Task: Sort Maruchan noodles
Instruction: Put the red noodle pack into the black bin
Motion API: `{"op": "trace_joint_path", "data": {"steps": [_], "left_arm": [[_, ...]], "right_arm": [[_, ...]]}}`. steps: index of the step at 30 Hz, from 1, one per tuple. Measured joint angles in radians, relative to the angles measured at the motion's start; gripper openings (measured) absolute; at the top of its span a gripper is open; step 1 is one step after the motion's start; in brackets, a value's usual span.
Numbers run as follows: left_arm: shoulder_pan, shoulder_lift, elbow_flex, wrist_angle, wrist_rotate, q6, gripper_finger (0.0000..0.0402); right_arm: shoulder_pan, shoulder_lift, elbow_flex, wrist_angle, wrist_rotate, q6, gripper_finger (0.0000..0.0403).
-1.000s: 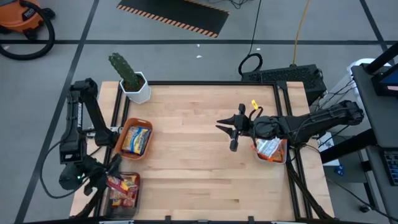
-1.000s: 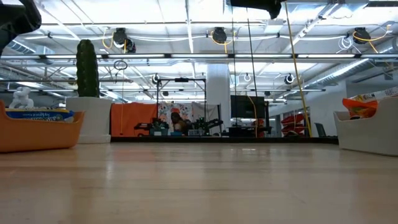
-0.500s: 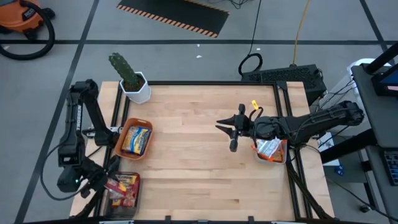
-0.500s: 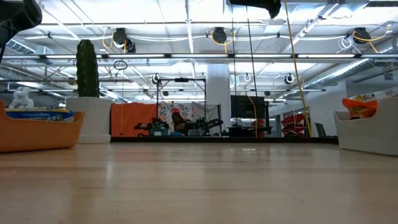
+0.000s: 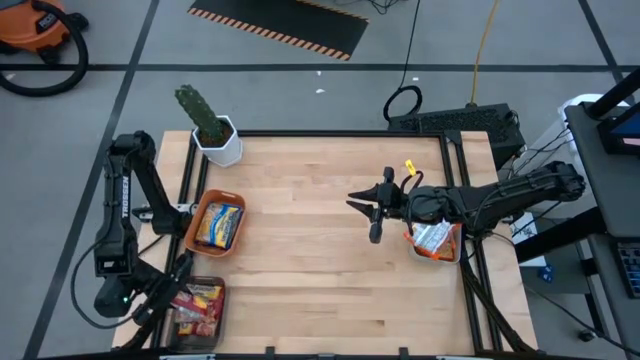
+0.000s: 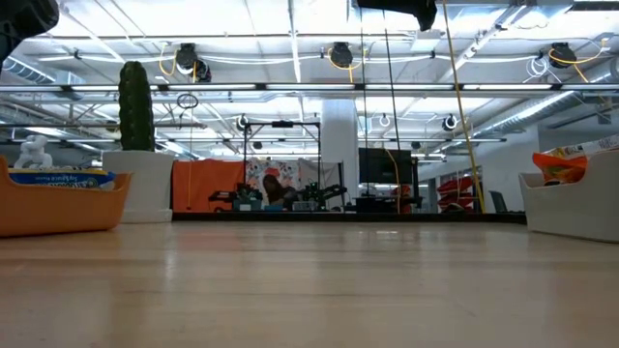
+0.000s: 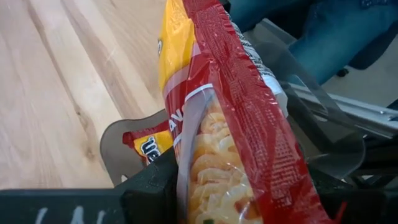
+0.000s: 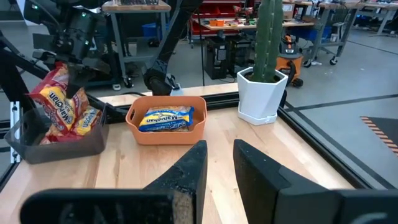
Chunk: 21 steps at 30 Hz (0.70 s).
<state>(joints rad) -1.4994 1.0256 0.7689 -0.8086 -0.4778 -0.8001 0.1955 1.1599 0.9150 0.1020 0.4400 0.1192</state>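
Note:
My left gripper (image 5: 165,297) is at the table's near left corner, shut on a red and yellow Maruchan noodle packet (image 7: 230,124) over the grey tray (image 5: 222,300). The tray holds another red-yellow packet (image 7: 149,144). A blue-white packet (image 5: 218,224) lies in the orange bowl (image 5: 192,228). My right gripper (image 8: 219,165) hovers open above the table's middle right, with nothing between its fingers. Beside it, an orange packet (image 5: 432,240) lies in the white bin (image 6: 571,208) at the right edge. My left gripper pinches the red-yellow packet between its two fingers (image 7: 155,186), across the flat faces at the packet's end nearest the wrist (image 7: 205,180). The fingers slant down toward the tray. The packet stands on edge and reaches away over the tray; I cannot tell whether it touches the tray.
A white pot with a cactus (image 5: 215,135) stands at the far left corner, behind the orange bowl. Bare wood (image 5: 320,270) spreads between the left containers and the right bin. A metal frame (image 5: 468,280) edges the table.
My left gripper has sunk a little toward the table's near edge and the grey tray, and has rolled about its own axis. The red-yellow packet has turned with it. The fingers stay shut on it.

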Motion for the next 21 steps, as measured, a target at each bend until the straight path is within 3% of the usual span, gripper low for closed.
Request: {"op": "trace_joint_path", "data": {"steps": [16,21], "left_arm": [[0.001,0.0,0.0,0.002,-0.018,-0.18,0.0247],[0.001,-0.007,0.0,0.082,-0.026,-0.189,0.0259]], "right_arm": [[0.0,0.0,0.0,0.0,0.0,0.0,0.0075],[0.0,0.0,0.0,0.0,0.0,0.0,0.0075]]}}
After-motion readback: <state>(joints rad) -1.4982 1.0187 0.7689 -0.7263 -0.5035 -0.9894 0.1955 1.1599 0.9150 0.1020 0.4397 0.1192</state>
